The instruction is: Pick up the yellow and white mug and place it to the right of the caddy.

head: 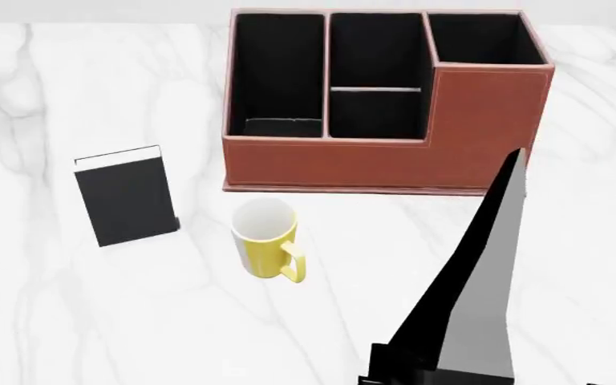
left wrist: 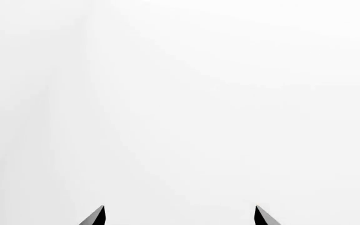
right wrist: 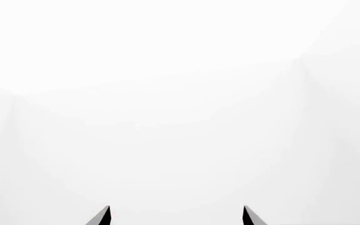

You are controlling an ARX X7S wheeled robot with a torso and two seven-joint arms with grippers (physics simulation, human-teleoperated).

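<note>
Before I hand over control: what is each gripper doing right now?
Left gripper: open, holding nothing.
Right gripper: open, holding nothing.
The yellow and white mug stands untouched on the table.

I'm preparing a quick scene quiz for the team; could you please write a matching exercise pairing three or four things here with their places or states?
Things:
1. yellow and white mug
2. caddy
3. black book
4. right gripper

Descriptions:
A. upright, at the table's left
B. open over bare white surface
C. in front of the box, handle toward the camera
D. at the back, compartments empty

Pairs: 1-C, 2-D, 3-A, 4-B
</note>
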